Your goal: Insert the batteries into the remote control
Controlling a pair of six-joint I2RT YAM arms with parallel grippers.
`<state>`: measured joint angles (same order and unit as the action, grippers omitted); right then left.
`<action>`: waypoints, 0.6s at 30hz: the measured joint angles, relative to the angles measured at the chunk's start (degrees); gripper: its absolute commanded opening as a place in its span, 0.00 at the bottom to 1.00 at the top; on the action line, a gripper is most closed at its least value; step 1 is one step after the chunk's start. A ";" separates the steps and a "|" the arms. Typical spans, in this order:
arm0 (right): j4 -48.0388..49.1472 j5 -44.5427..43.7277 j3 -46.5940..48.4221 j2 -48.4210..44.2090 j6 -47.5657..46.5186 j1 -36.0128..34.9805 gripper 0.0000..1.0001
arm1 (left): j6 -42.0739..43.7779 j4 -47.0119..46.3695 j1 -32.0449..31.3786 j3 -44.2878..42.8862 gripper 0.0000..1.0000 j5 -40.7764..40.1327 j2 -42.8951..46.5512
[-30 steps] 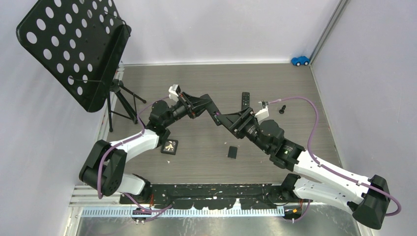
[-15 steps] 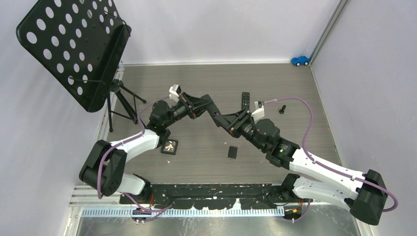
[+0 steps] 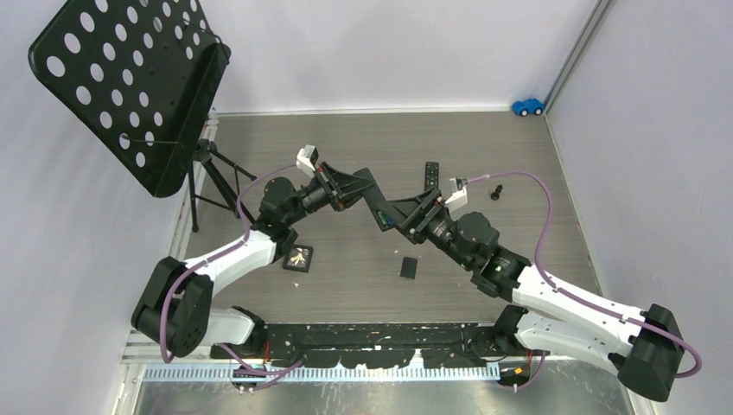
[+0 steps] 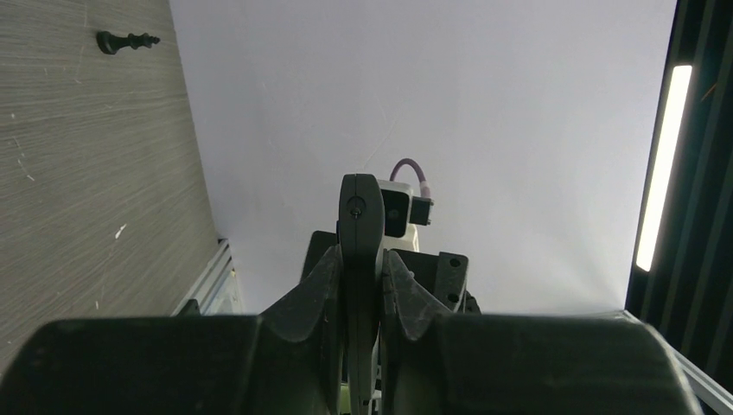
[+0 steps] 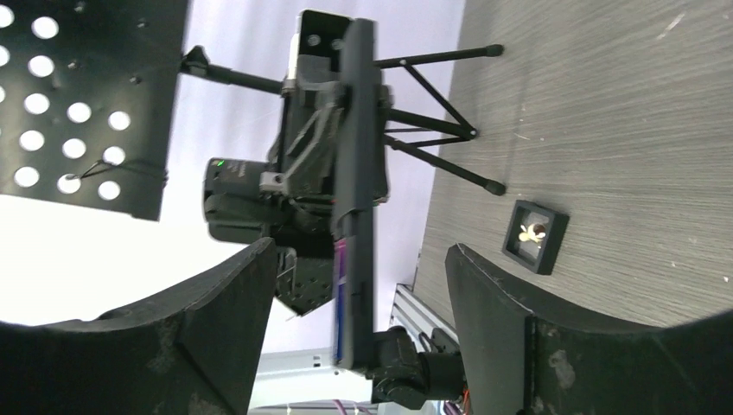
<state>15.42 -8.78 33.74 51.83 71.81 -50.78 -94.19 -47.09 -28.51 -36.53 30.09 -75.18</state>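
Note:
My left gripper [image 3: 357, 185] [image 4: 360, 261] is shut on a black remote control [image 3: 378, 207] [image 4: 360, 206], held edge-on above the table. In the right wrist view the remote control [image 5: 358, 130] stands upright, and a blue and purple battery [image 5: 340, 290] shows in its open back. My right gripper [image 3: 400, 217] [image 5: 363, 324] is open, its fingers [image 5: 229, 320] on either side of the remote's lower end without touching it. A second, green battery is in view beside the blue one. A small black cover plate [image 3: 408, 267] lies on the table.
A second black remote [image 3: 431, 179] lies on the table behind the grippers. A black chess piece [image 3: 496, 192] [image 4: 126, 40] is at the right, a framed black box [image 3: 298, 258] [image 5: 535, 235] at the left. A perforated music stand [image 3: 130, 86] on a tripod and a blue toy car [image 3: 527, 106] stand at the back.
The right gripper's jaws narrowed around the remote's end, then opened wide again. Both arms shifted slightly; the left gripper kept its hold on the remote.

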 measured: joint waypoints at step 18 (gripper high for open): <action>2.99 2.25 -2.99 -3.06 -1.62 0.31 0.22 | 2.12 0.70 0.04 -0.55 0.00 1.27 0.00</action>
<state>18.41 -6.52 30.74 48.77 70.19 -50.48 -92.07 -46.39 -28.47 -37.08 31.35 -75.18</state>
